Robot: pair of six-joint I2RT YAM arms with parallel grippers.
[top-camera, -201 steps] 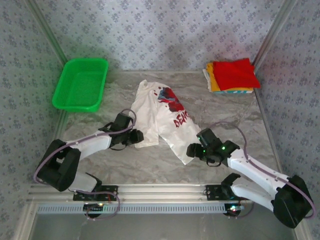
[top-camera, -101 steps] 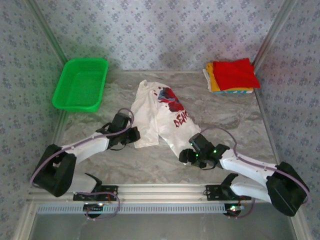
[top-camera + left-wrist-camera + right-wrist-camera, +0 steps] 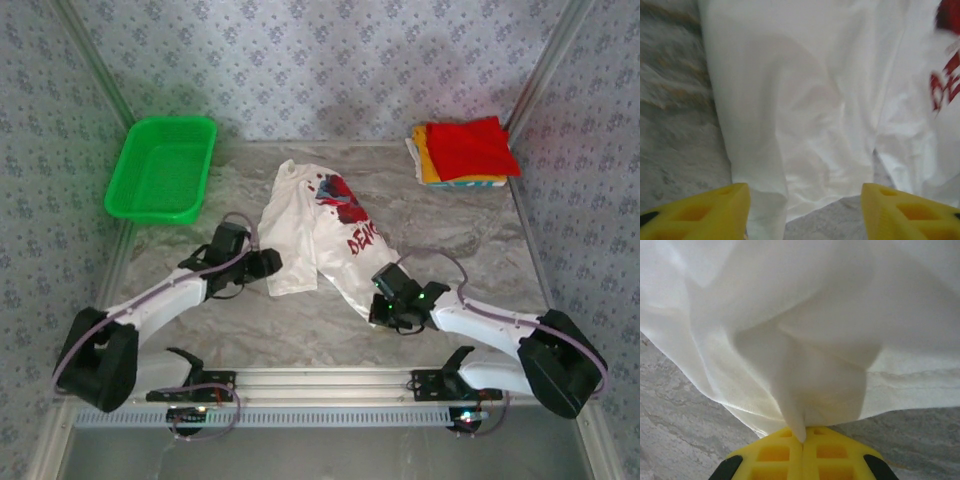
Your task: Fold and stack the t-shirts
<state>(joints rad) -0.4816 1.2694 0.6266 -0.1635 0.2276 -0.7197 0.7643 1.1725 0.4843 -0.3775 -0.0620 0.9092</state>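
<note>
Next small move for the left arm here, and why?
Probably close the left claw on the large white t-shirt with red print. Its yellow fingers stand open with the shirt's near edge lying between them, while the right claw is pinched shut on a fold of the hem. With both sides held, the arms could lift and spread the shirt for folding.

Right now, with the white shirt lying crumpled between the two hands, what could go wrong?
1. The right hand pinches just a small tuck at the edge of the white shirt; a pull may slip it free.
2. The left hand is open over the near hem, gripping nothing; if only one side lifts, the cloth will likely drag and bunch.
3. The shirt lies wrinkled, so a fold may come out uneven.
</note>
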